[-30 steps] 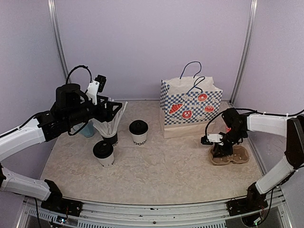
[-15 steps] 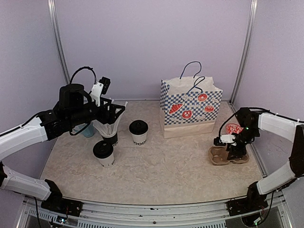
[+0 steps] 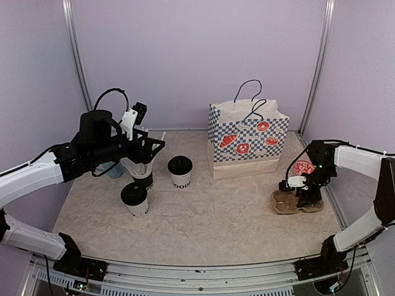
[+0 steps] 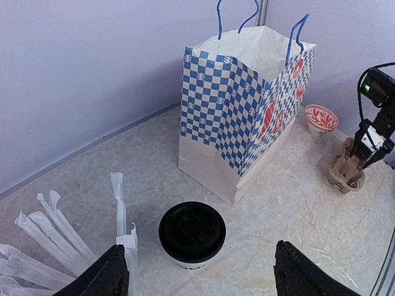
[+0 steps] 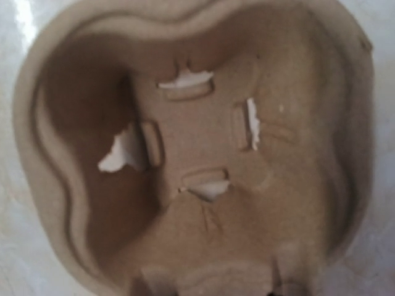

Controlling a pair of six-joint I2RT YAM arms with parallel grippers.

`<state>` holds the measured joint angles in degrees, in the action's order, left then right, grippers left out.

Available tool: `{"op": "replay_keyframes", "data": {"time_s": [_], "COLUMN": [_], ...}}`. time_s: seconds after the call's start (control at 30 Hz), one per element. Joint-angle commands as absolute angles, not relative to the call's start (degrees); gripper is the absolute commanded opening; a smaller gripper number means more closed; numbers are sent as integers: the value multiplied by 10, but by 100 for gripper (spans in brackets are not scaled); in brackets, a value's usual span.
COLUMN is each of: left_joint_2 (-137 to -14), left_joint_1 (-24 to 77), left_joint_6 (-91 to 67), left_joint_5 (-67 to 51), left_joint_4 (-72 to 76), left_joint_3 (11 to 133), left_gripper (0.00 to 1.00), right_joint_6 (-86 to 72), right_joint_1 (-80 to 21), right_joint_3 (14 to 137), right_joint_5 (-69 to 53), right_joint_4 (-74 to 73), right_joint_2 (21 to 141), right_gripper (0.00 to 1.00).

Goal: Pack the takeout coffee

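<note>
Lilac walls (image 3: 185, 55), beige marbled table (image 3: 203, 216). Blue-and-white checkered paper bag (image 3: 247, 145) stands upright at the back of the table, right of centre, mouth open, blue cord handles up.

Two white paper cups with black lids stand upright on the table's left half, well apart from the bag. Far cup (image 3: 180, 172) sits near centre, black lettering at its base. Near cup (image 3: 134, 199) sits left of it and closer to the arm bases. Neither is in the bag or touched by a hand.

Black cup of white straws (image 3: 143, 169) stands between the two cups and slightly behind them. Light-blue mug (image 3: 113, 169) is further left, partly hidden by the left arm.

Left hand (image 3: 150, 148) hovers over the straw cup, fingers wide apart, nothing between them. Its wrist view looks down on the far cup's lid, with the bag beyond.

Brown pulp cup carrier (image 3: 284, 203) lies flat at the right side of the table; a red-patterned bowl (image 3: 303, 168) sits just behind it. Right hand (image 3: 303, 196) points down into the carrier. Its wrist view is filled by one empty socket; cannot tell whether the fingers are apart or together.
</note>
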<state>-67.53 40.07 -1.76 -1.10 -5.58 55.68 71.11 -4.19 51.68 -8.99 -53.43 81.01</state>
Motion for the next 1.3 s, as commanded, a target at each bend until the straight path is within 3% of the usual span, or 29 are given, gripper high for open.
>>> {"op": "replay_keyframes", "data": {"time_s": [0.0, 0.37, 0.73, 0.9, 1.03, 1.17, 1.27], "left_joint_2": [-681, -687, -691, -689, -689, -692, -690], "left_joint_1": [404, 403, 404, 408, 404, 403, 403], "left_joint_6": [-8, -8, -24, -25, -23, -21, -19], "left_joint_5": [-17, -21, -63, -60, -61, -64, -64], "left_joint_4": [-55, -55, -36, -33, -35, -35, -34], "left_joint_3": [576, 577, 584, 587, 588, 587, 586], "left_gripper": [79, 79, 78, 78, 78, 78, 78], "right_joint_6": [730, 739, 740, 723, 687, 616, 554], "right_joint_1": [-30, -26, -26, -28, -48, -65, -76], "right_joint_3": [532, 528, 532, 644, 741, 813, 842], "right_joint_5": [-82, -74, -73, -172, -254, -317, -325], "right_joint_4": [-528, -513, -510, -612, -635, -578, -485], "right_joint_2": [827, 849, 850, 826, 802, 799, 802], "right_gripper": [46, 40, 43, 50, 49, 47, 52]}}
